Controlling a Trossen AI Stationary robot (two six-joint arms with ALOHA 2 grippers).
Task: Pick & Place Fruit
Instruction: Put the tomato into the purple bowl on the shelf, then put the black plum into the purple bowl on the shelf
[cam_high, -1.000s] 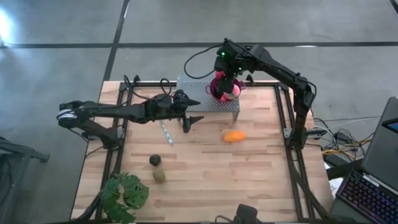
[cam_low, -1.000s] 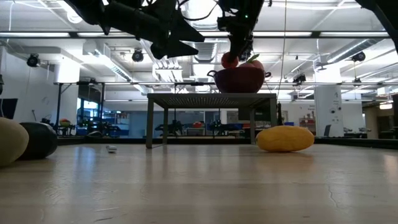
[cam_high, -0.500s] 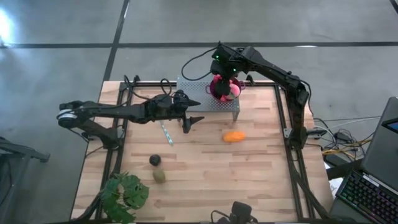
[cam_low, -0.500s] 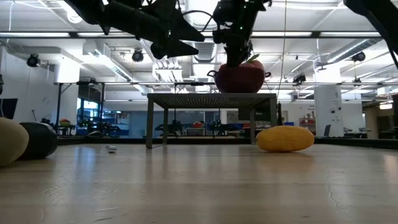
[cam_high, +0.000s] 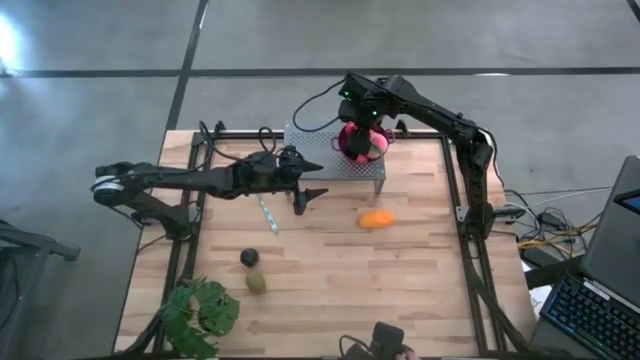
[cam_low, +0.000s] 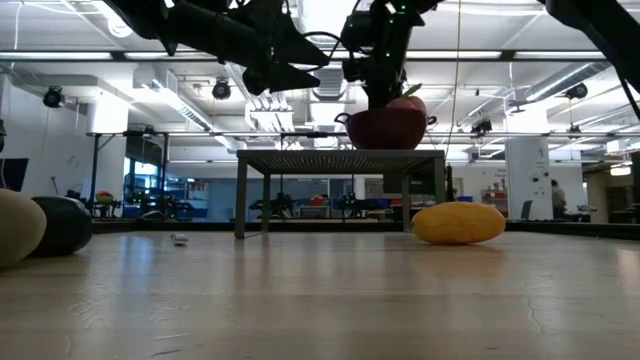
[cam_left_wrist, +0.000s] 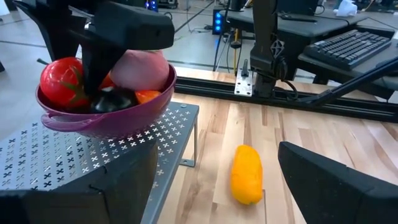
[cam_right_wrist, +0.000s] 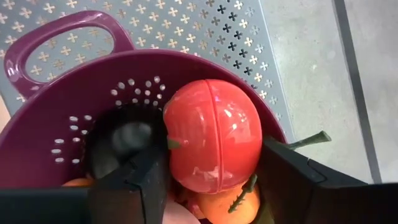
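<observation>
Right wrist view shows the right pincer (cam_right_wrist: 211, 180) down in the purple bowl (cam_right_wrist: 74, 112), its fingers against either side of the red ball (cam_right_wrist: 214, 143). Left wrist view adds the left pincer (cam_left_wrist: 211, 186) released, the elongated orange piece (cam_left_wrist: 247, 174) on the worktop (cam_left_wrist: 348, 137) just beyond it.

Glossy plastic red ball (cam_right_wrist: 211, 137); perforated plastic bowl (cam_right_wrist: 68, 118); perforated metal stand (cam_left_wrist: 74, 162); wood table (cam_high: 340, 260).
</observation>
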